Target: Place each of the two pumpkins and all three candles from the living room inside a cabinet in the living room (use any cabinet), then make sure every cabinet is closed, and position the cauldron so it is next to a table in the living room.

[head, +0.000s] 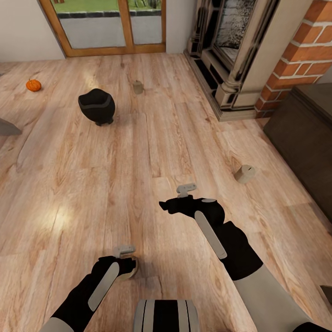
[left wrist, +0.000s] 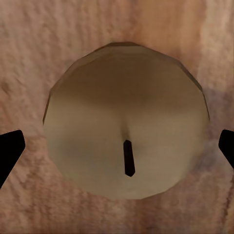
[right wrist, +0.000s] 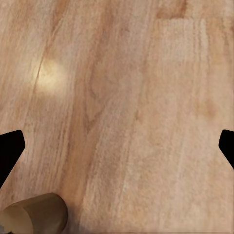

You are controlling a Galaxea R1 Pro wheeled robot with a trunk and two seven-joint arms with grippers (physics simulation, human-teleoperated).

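A beige candle [left wrist: 122,122] stands upright on the wood floor directly below my left gripper [left wrist: 117,146], wick up. The black fingertips [left wrist: 9,148] are spread wide on either side of it, open and not touching. In the head view this candle [head: 132,271] peeks out under the left gripper [head: 124,263]. My right gripper [head: 188,205] hovers open over bare floor. A second candle [head: 244,174] stands upright to its right, and a third candle [head: 137,87] stands farther off. The black cauldron [head: 97,107] sits on the floor at the far left, with an orange pumpkin [head: 33,85] beyond it. The dark-brown cabinet [head: 304,129] is at the right.
A fireplace [head: 230,55] with a brick wall [head: 313,41] stands at the back right. A wood-framed glass door [head: 110,27] is at the back. A grey object [head: 7,127] juts in at the left edge. The right wrist view catches a candle [right wrist: 34,214] at its corner.
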